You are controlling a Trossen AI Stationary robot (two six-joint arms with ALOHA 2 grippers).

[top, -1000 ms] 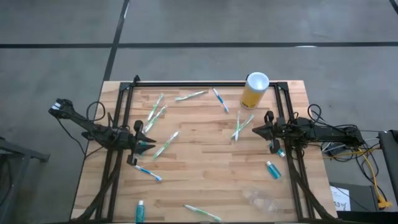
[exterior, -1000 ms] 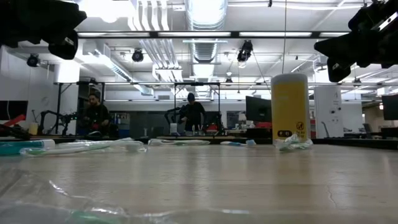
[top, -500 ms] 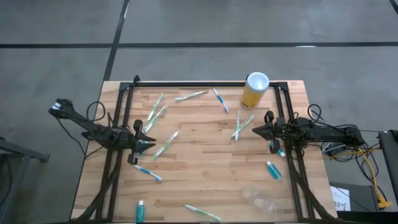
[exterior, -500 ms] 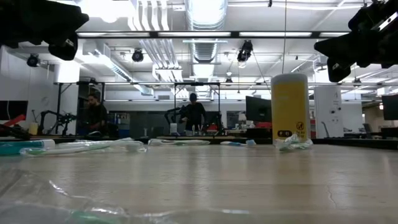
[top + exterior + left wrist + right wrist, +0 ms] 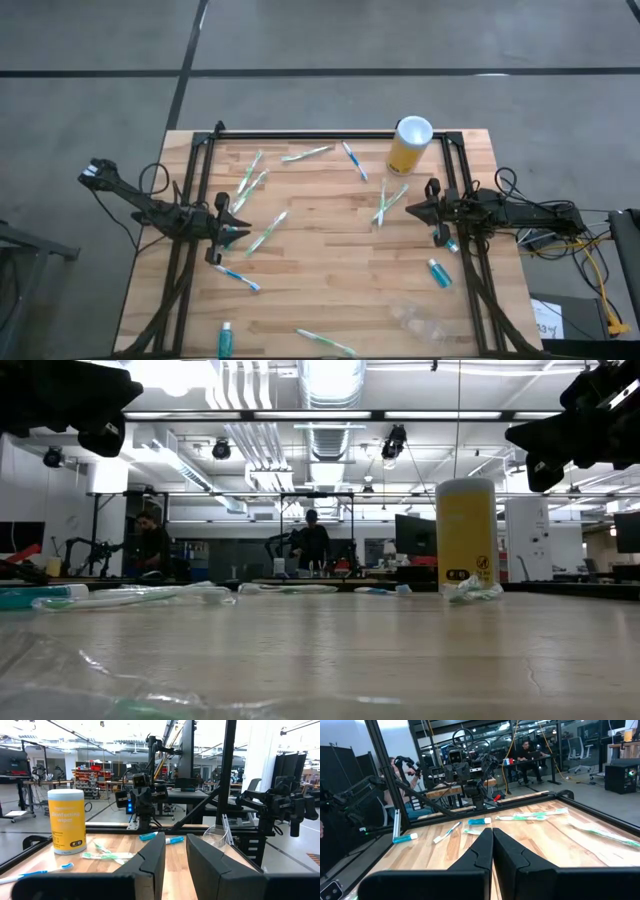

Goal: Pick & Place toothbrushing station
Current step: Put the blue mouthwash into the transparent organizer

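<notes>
Several thin white-green and white-blue toothbrushes lie flat on the wooden table, among them one (image 5: 266,232) by my left gripper and a pair (image 5: 388,204) by my right gripper. The clear cup (image 5: 420,320) lies near the front right. Teal tubes lie at the front left (image 5: 226,338) and on the right (image 5: 438,272). My left gripper (image 5: 228,232) hovers at the left side, slightly open and empty (image 5: 175,857). My right gripper (image 5: 408,210) hovers at the right side, shut and empty (image 5: 492,840).
A tall yellow cylinder with a white top (image 5: 408,146) stands at the far right, close to my right arm. A black frame (image 5: 330,134) runs along the far and side edges. The middle of the table (image 5: 330,250) is bare wood. People are in the room behind (image 5: 312,545).
</notes>
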